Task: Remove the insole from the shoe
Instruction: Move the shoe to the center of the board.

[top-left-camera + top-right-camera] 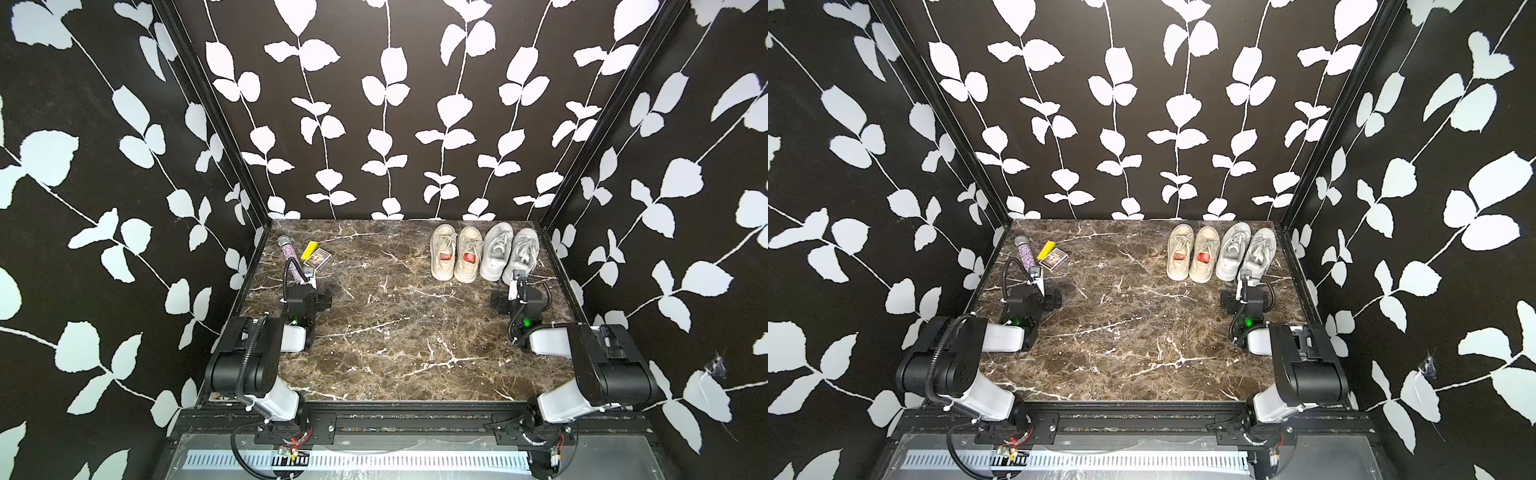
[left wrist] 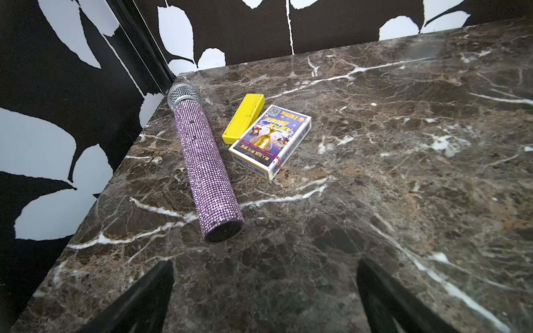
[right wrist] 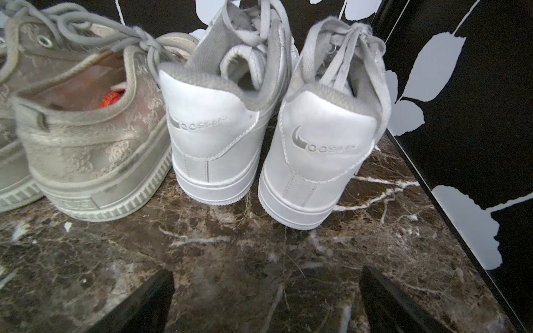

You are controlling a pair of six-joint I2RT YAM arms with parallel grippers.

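Dark marble tabletop (image 1: 395,332) carries two pairs of shoes at its far right: a beige canvas pair (image 1: 456,254) and a white pair (image 1: 508,253). Nothing is done yet. A red-orange insole (image 3: 114,98) lies inside a beige shoe, and the left gripper (image 2: 265,268) and right gripper (image 3: 266,274) hang empty, jaws spread (the right just behind the white heels). Which shoe is meant is unclear, and the white pair's insoles are hidden.

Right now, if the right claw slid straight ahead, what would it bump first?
Probably the heel of the outer white sneaker, or its twin: the open right gripper points roughly at the gap between them. Only bare table lies before them.
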